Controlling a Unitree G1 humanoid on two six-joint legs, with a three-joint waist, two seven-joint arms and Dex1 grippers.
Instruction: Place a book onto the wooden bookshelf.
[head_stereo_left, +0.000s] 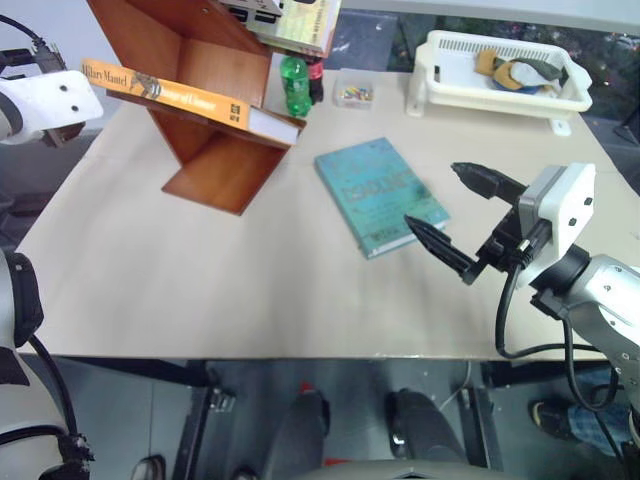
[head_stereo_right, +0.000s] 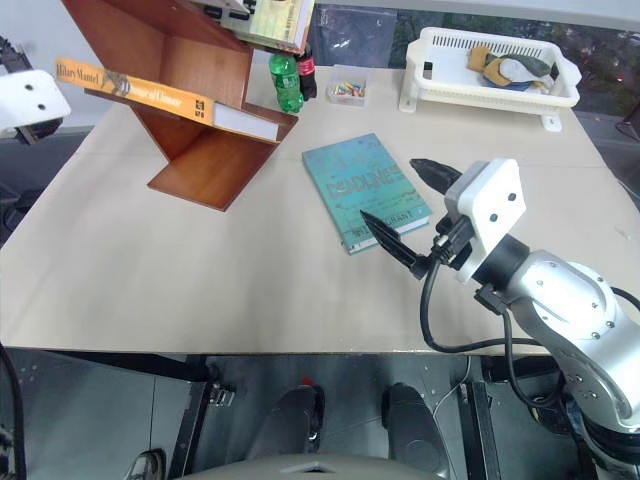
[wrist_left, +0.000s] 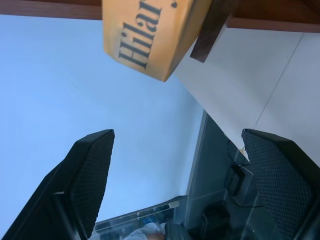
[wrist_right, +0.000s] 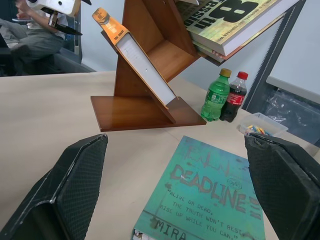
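The orange-yellow book (head_stereo_left: 190, 95) lies along a sloping board of the tilted wooden bookshelf (head_stereo_left: 215, 160), its spine end sticking out past the board to the left. In the left wrist view my left gripper (wrist_left: 177, 137) is open and empty, with the book's spine corner (wrist_left: 150, 35) just ahead of the fingers and apart from them. My right gripper (head_stereo_left: 432, 194) is open and empty, hovering over the right edge of a teal book (head_stereo_left: 378, 193) at mid-table.
A white basket (head_stereo_left: 500, 70) with several items stands at the back right. A green bottle (head_stereo_left: 295, 85), a dark cola bottle (head_stereo_left: 316, 80) and a small clear box (head_stereo_left: 352, 93) sit to the right of the shelf. More books (head_stereo_left: 295, 25) rest on the shelf's top.
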